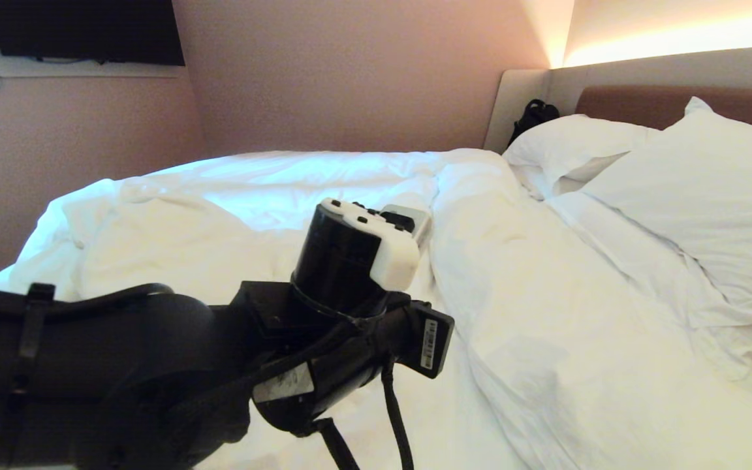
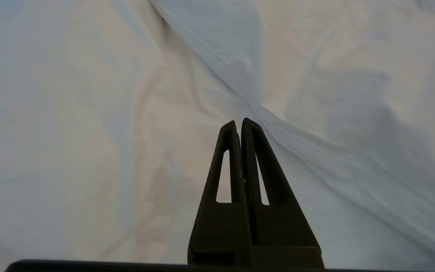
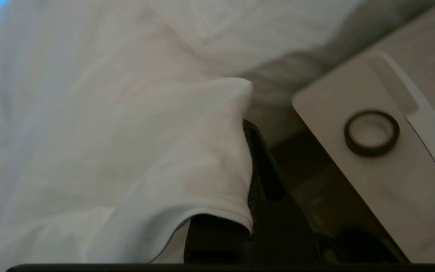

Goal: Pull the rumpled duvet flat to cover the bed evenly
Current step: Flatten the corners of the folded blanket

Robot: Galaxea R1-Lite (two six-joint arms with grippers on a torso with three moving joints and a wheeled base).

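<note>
Left end effector (image 2: pixel 239 122) pinched over duvet (image 2: pixel 89 113)

Left arm (image 1: pixel 173 352) fills the near-left foreground above the duvet (image 1: pixel 252 196); left gripper (image 2: pixel 239 122) has its fingers pressed together over open, wrinkled fabric. A thick duvet ridge (image 1: pixel 513 313) runs front to back down the bed. Pillows (image 1: pixel 696 189) crowd the head end. Right gripper (image 3: pixel 248 130) is draped in a duvet fold, with a beige panel (image 3: pixel 383 158) just beside it.
</note>
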